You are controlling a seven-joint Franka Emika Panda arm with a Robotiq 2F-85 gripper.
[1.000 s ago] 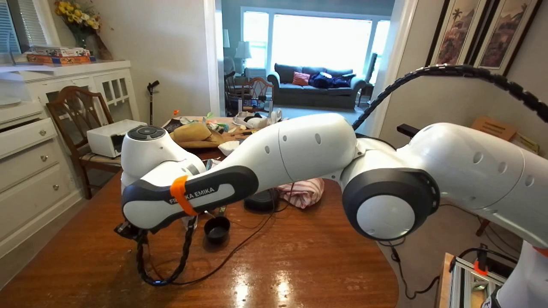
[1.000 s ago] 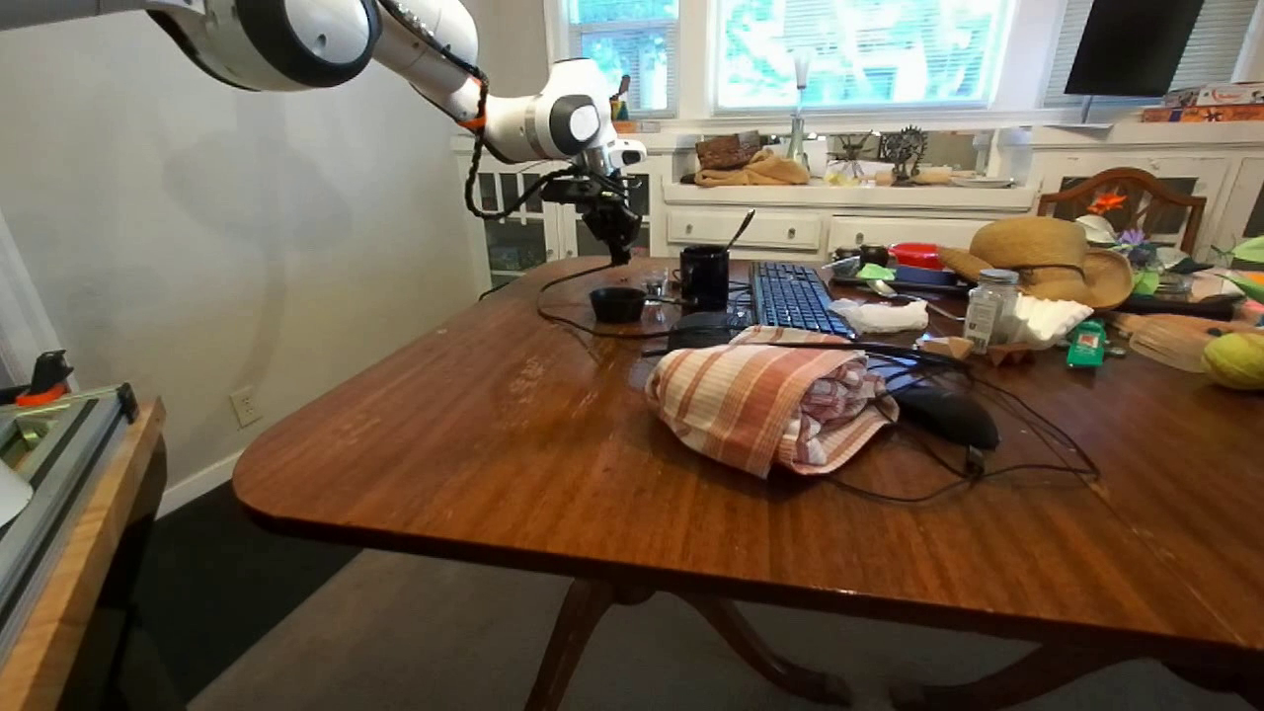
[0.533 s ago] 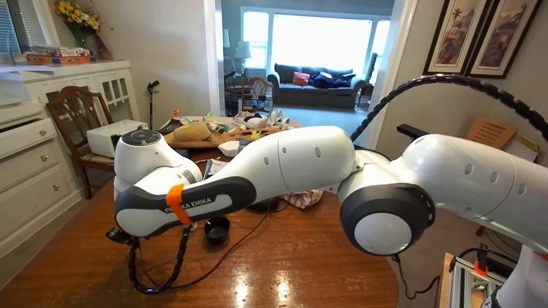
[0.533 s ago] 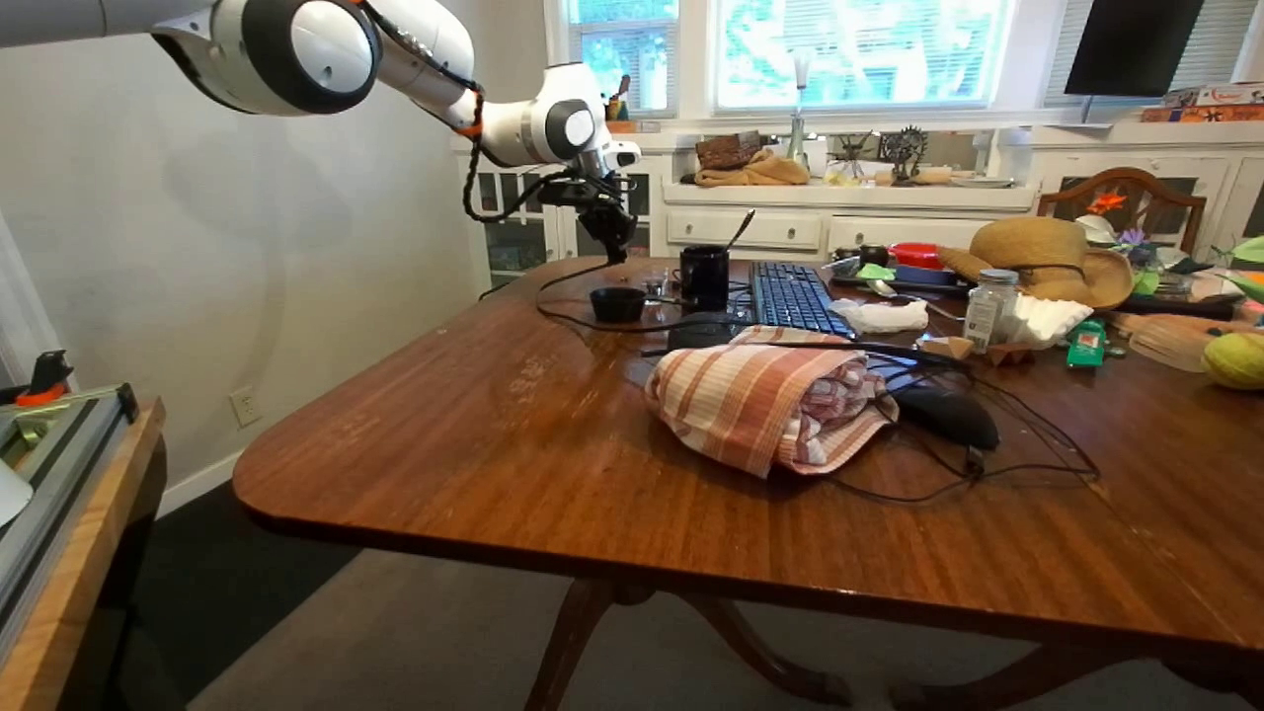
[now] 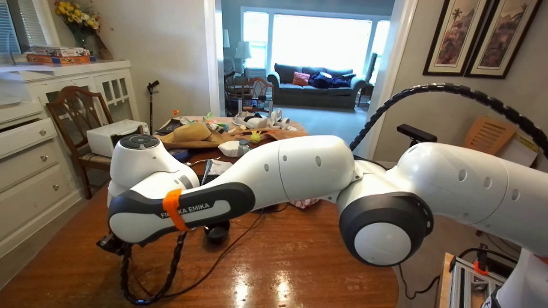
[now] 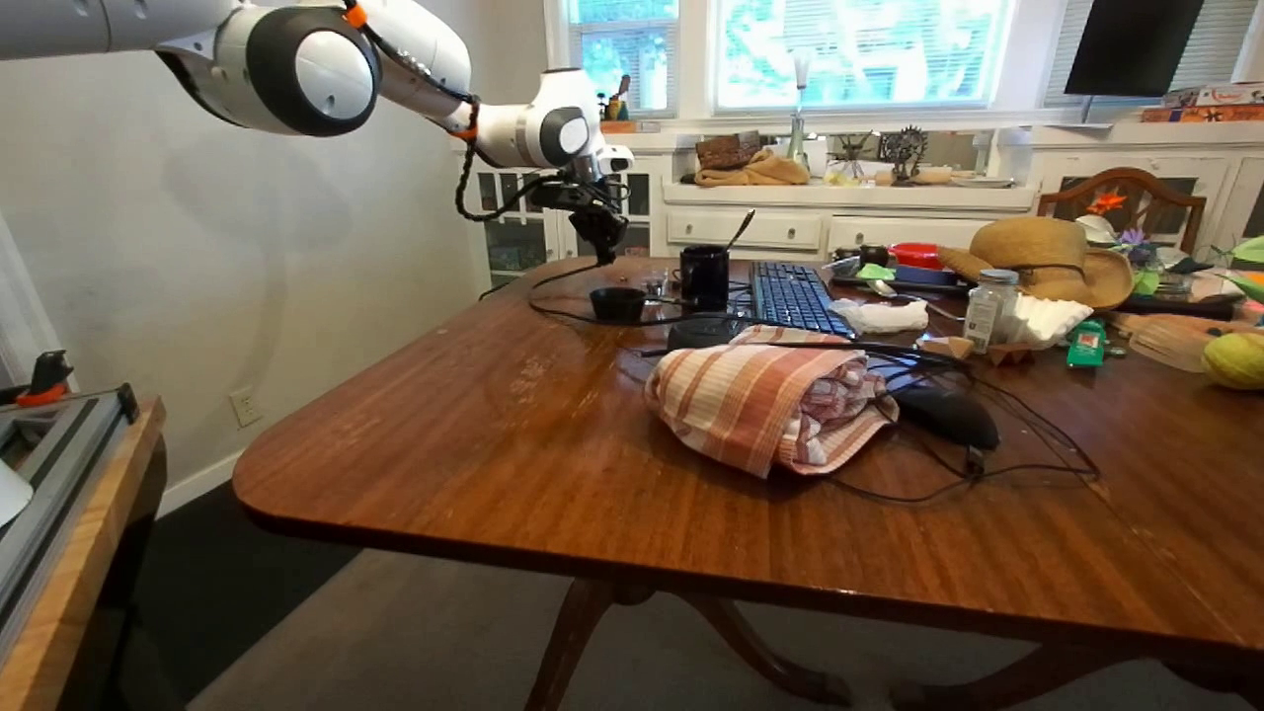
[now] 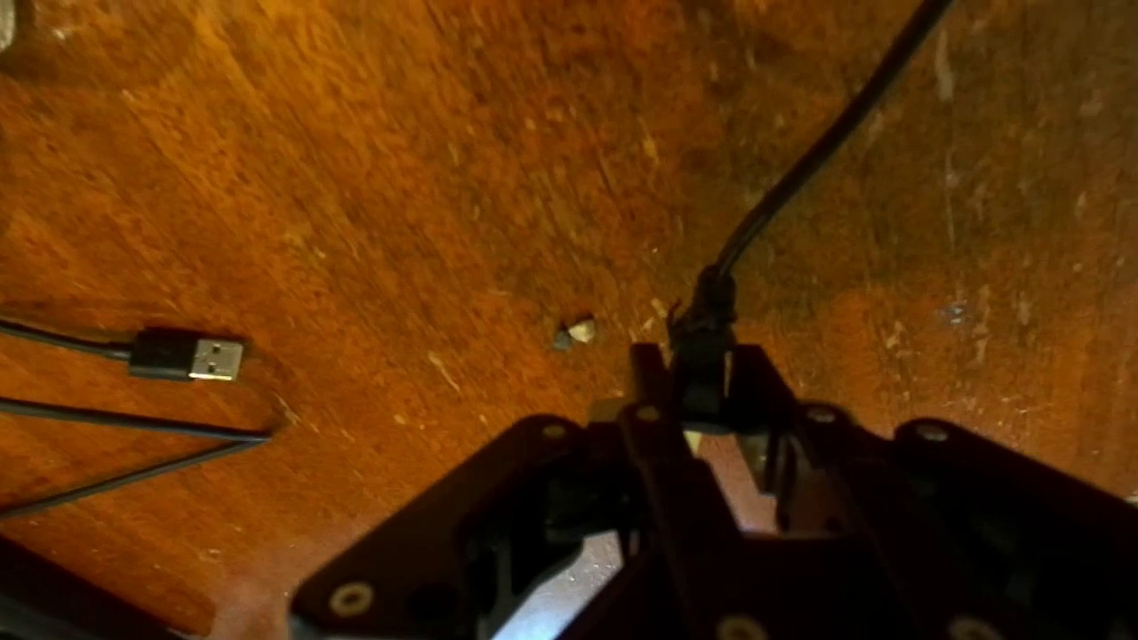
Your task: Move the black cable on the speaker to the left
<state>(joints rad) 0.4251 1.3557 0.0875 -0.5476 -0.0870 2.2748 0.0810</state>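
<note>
The gripper (image 7: 702,378) pinches the end of the black cable (image 7: 813,160)

Closest up, in the wrist view, two dark fingers (image 7: 652,378) squeeze the cable's thick end from both sides. That end is almost straight up and down there, and it points down, in between the fingers. The thin part bends away from it and slants up and to the right, over the wooden table (image 7: 444,222). On the left lies a plug (image 7: 182,356) with a silver tip pointing right.

In an exterior view, the black cable hangs down from the gripper, goes left, makes a round bend, then runs right. Its longest part stretches side to side along the table. It passes near a small black bowl, on the near side, and goes on to a flat black puck (image 6: 699,334). I cannot tell if it touches the puck.

Next come a dark mug (image 6: 704,281) and a keyboard (image 6: 795,296). Farther from the gripper are a striped cloth (image 6: 741,395) and a straw hat (image 6: 1037,252). Way in the back, in an exterior view, a couch (image 5: 317,96) stands before a bright window (image 5: 321,42).
</note>
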